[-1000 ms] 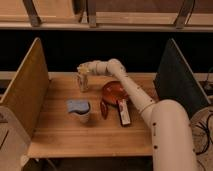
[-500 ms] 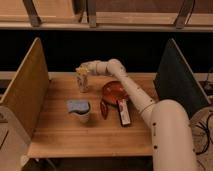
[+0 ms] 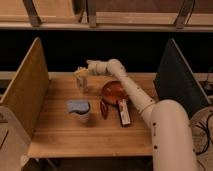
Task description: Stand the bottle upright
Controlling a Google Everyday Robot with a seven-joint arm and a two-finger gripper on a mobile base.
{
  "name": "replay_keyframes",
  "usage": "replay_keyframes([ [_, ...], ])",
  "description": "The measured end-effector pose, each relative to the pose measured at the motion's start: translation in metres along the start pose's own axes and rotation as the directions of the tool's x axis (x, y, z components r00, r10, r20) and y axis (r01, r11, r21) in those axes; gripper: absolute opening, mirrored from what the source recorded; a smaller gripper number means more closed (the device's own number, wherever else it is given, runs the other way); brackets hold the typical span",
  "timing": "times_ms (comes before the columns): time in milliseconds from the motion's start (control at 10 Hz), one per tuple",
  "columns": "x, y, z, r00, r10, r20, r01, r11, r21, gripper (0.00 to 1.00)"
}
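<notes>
A white robot arm is reaching from the lower right across a wooden surface [image 3: 55, 142] toward its far left part. Its tool [image 3: 83, 71] is sitting at the top of the bottle [image 3: 81, 81], a slim cream-white bottle that is standing roughly upright near the back edge. The tool is open and is not gripping the bottle. A red bowl [image 3: 114, 91] is lying just right of the bottle, partly under the arm. A white cup [image 3: 80, 110] with a blue-grey top is standing nearer the front. A flat dark-edged white bar [image 3: 123, 112] is lying beside the arm. Upright panels are flanking the surface, wooden on the left [image 3: 25, 87] and dark on the right [image 3: 177, 80].
</notes>
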Motion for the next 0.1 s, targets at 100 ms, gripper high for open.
replay_keyframes([
  [100, -0.0001, 0.0, 0.0, 1.0, 0.0, 0.0, 0.0, 1.0, 0.0, 0.8],
])
